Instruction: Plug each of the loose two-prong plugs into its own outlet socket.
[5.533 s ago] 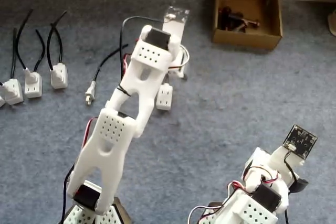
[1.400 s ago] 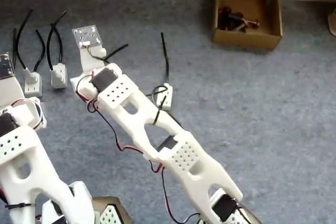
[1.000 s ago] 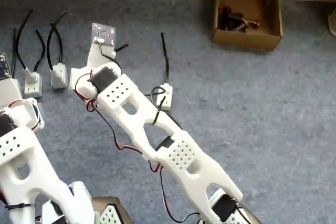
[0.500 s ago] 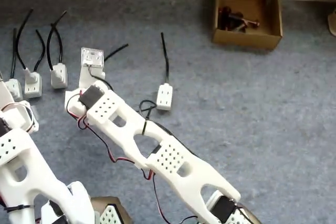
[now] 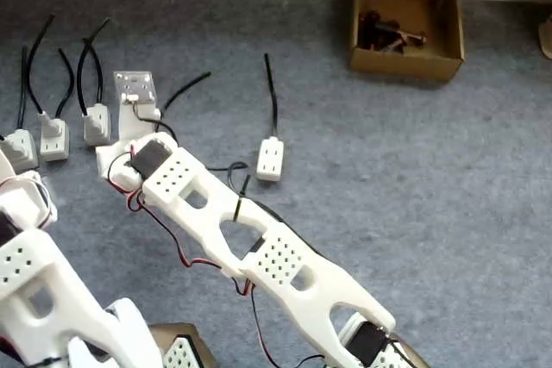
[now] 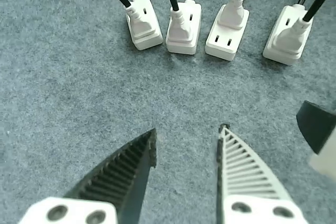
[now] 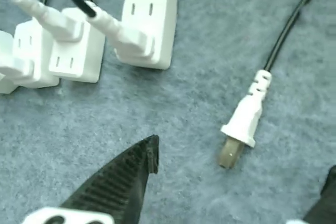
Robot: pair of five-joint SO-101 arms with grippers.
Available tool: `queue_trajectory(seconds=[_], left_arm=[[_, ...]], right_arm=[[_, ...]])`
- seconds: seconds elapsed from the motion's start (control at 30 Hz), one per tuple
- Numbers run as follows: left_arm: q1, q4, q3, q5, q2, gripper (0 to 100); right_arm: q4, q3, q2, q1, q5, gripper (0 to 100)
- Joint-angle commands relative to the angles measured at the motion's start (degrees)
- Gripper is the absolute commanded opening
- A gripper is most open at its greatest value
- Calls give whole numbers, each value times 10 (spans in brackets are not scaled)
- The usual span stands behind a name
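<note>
A loose white two-prong plug point(image 7: 244, 119) on a black cord lies on the grey carpet, prongs toward my right gripper point(image 7: 241, 169). That gripper hovers open just above it, one dark finger point(image 7: 134, 171) to one side and the other at the frame corner. In the high view the right arm point(image 5: 259, 247) stretches to the table's left, covering the plug; its cord point(image 5: 185, 88) trails out. My left gripper point(image 6: 187, 132) hangs open over bare carpet, short of a row of white sockets point(image 6: 184, 22) with cords plugged in.
Another white socket point(image 5: 270, 159) with a black cord lies mid-table. A cardboard box point(image 5: 405, 23) of small parts stands at the back right. Four sockets point(image 5: 54, 138) sit at the far left, close to both arms. The right half of the carpet point(image 5: 431, 178) is open.
The right arm has swung from the bottom right across to the left and lowered over the loose plug. The left arm has pulled back from the middle socket to the far left.
</note>
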Motion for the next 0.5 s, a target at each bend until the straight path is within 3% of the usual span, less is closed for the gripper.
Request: queue_trajectory(seconds=[0.0, 0.13, 0.47], left_arm=[[-5, -35, 21, -2, -57, 189], [-5, -48, 43, -2, -94, 189], [-5, -47, 43, -2, -98, 189]], right_arm=[[-37, -25, -16, 1, 33, 388], [-46, -25, -16, 15, 32, 283], [-62, -30, 36, 33, 31, 363]])
